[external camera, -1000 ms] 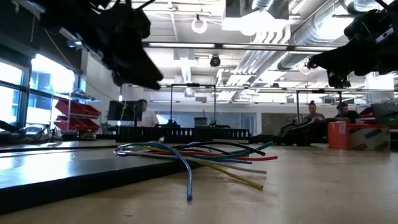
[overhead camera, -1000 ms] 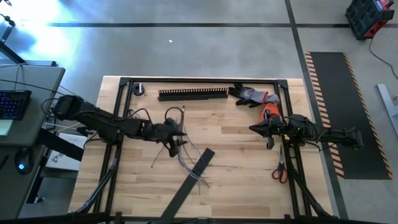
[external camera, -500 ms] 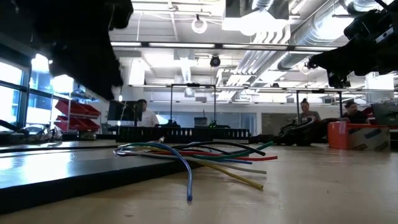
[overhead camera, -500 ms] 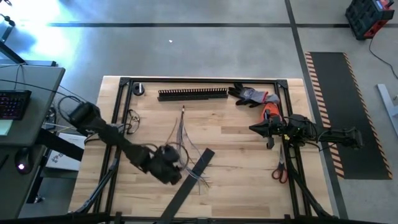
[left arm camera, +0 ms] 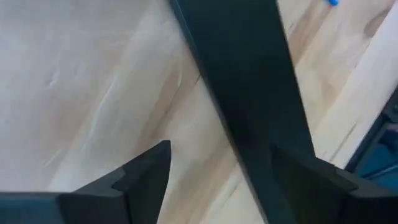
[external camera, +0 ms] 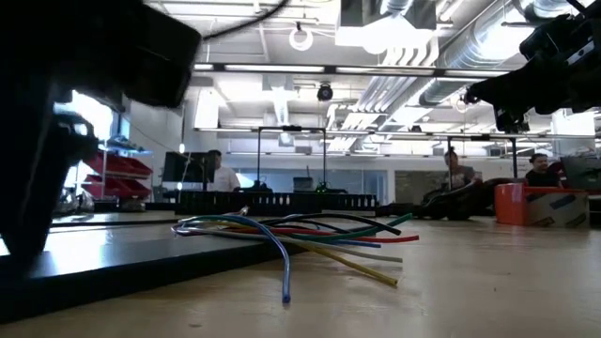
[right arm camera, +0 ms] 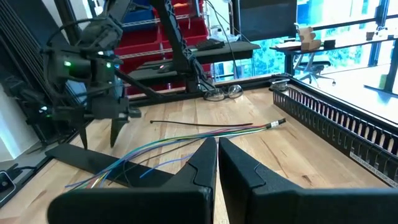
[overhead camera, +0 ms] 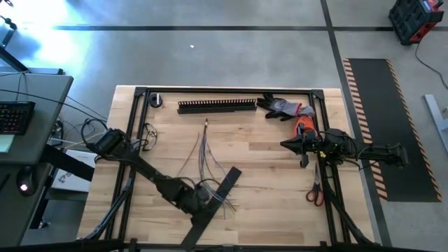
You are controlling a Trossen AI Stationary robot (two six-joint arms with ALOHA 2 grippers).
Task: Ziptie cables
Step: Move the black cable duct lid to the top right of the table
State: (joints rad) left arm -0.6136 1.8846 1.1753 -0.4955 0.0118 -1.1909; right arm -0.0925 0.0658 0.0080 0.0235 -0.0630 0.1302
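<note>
L gripper (overhead camera: 198, 199) open over strip (overhead camera: 213, 203), reaching down for it; next needs clean grasp. R gripper (overhead camera: 288, 145) shut, parked.

In the high view the left gripper (overhead camera: 199, 201) covers part of the black strip near the tabletop (overhead camera: 266, 175) front edge.

We see a grey concrete floor (overhead camera: 231, 56) crossed by dark lines, with a black mat edged in orange stripes (overhead camera: 381, 119) at the right of the high view. At its left edge stands a desk with a keyboard (overhead camera: 15, 115). In the low view, ceiling ducts (external camera: 413, 66), round lamps (external camera: 300, 36), bright windows (external camera: 94, 122) and seated people (external camera: 457, 174) fill the far room.
</note>
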